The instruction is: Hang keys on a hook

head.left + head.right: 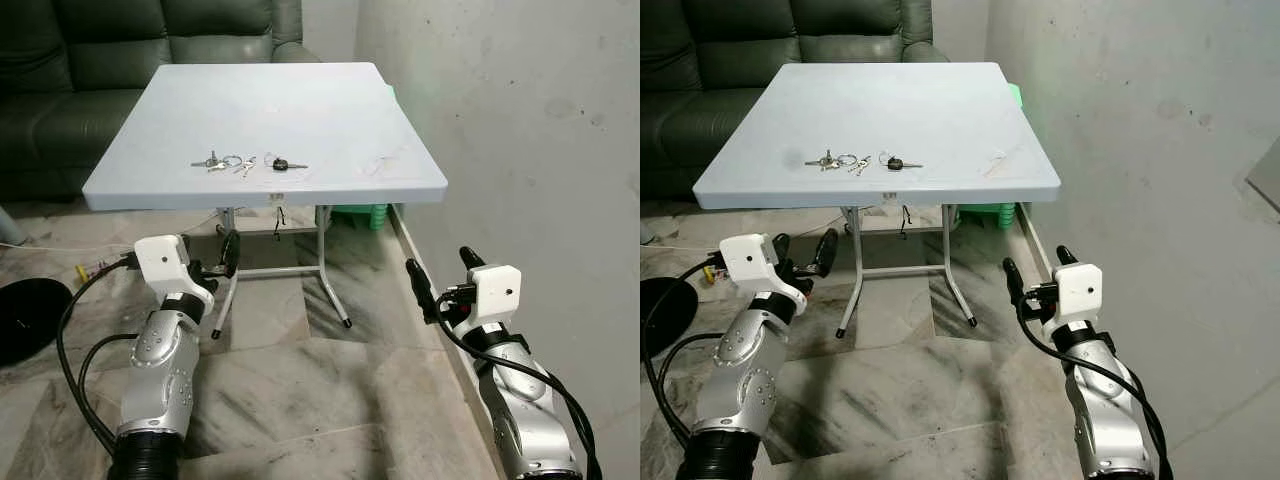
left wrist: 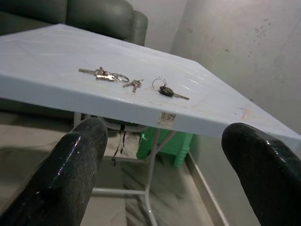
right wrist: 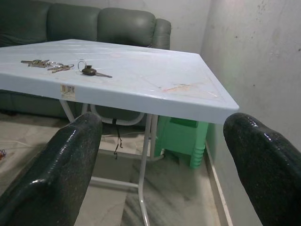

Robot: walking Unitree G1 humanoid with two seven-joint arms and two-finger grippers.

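- Currently, your counter: pale blue, folding legs, against the wall.
- Keys: silver bunch lying flat near the counter's front edge; black-headed key just beside it.
- Left end effector: fingers spread, empty, in front of the counter's front edge.
- Right end effector: fingers spread, empty, near the wall.
- Sofa: dark green, behind the counter.

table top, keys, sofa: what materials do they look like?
Table top: likely moulded plastic, pale blue, smooth with a soft sheen and rounded rim; legs look like painted metal tube. Keys: bare silvery metal on rings; the black-headed key probably has a plastic head. Sofa: dark green leather or leatherette, glossy and creased.
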